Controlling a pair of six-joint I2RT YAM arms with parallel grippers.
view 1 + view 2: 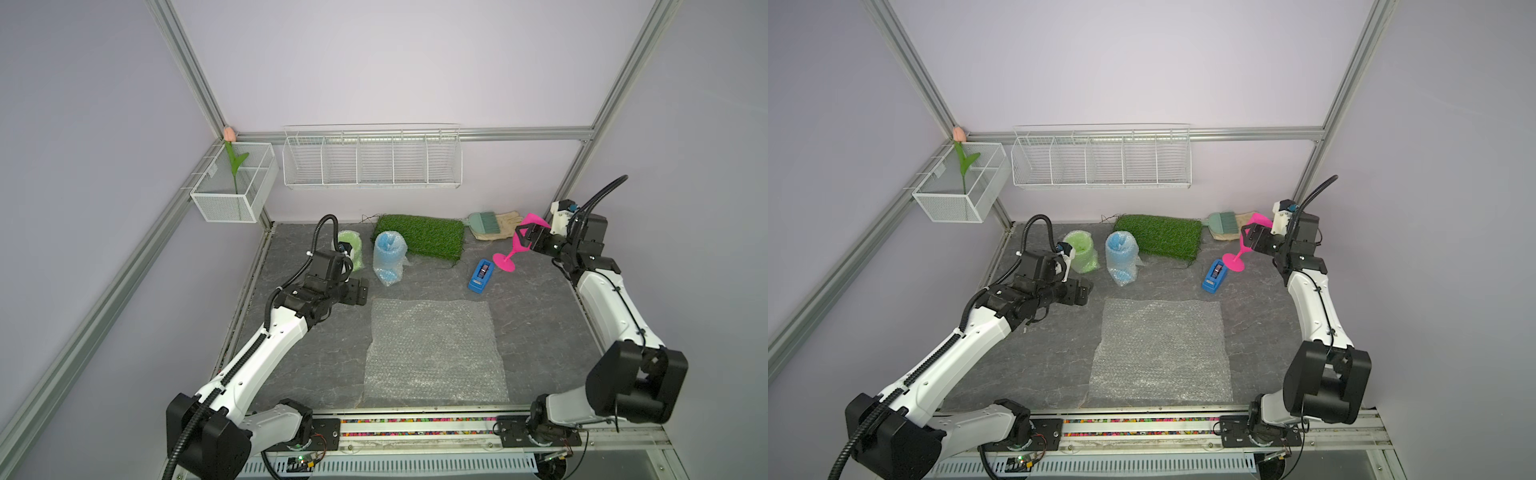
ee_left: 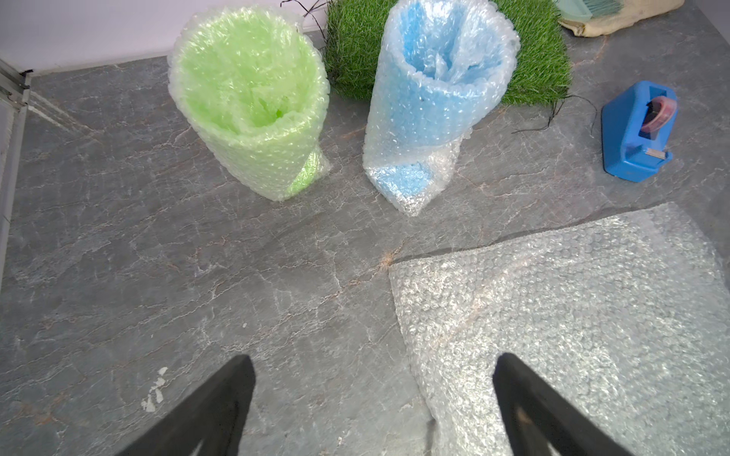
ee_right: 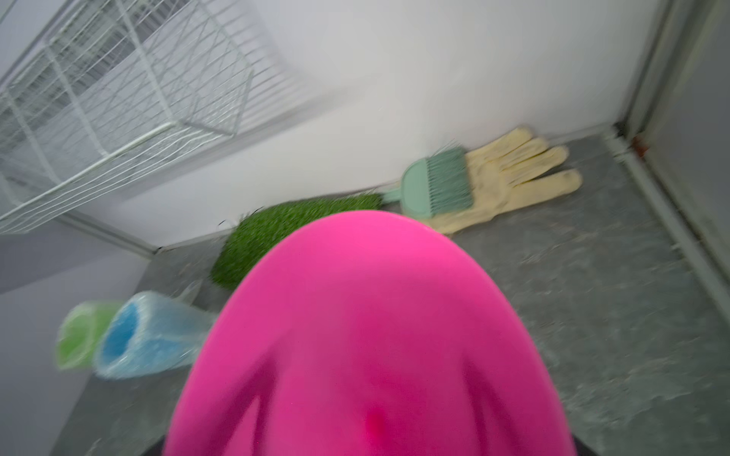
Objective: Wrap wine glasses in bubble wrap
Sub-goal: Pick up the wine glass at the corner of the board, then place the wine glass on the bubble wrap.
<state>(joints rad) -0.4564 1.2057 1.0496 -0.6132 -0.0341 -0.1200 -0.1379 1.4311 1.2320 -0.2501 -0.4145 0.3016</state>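
In both top views my right gripper (image 1: 524, 235) (image 1: 1250, 235) holds the bowl of the pink wine glass (image 1: 504, 262) (image 1: 1233, 262), which tilts with its foot down by the table at the back right. That bowl (image 3: 367, 316) fills the right wrist view and hides the fingers. The green wine glass (image 1: 352, 248) (image 2: 253, 98) and the blue one (image 1: 388, 257) (image 2: 434, 91) stand at the back left, each rolled in bubble wrap. A flat bubble wrap sheet (image 1: 432, 349) (image 2: 572, 316) lies mid-table. My left gripper (image 1: 358, 291) (image 2: 371, 359) hangs open and empty over the sheet's far left corner.
A blue tape dispenser (image 1: 481, 276) sits right beside the pink foot. Behind it lie a green grass mat (image 1: 419, 235), a brush (image 1: 482, 222) and a cream glove (image 1: 500, 226). A wire rack (image 1: 372, 156) and a mesh basket (image 1: 232, 195) with a tulip hang on the wall.
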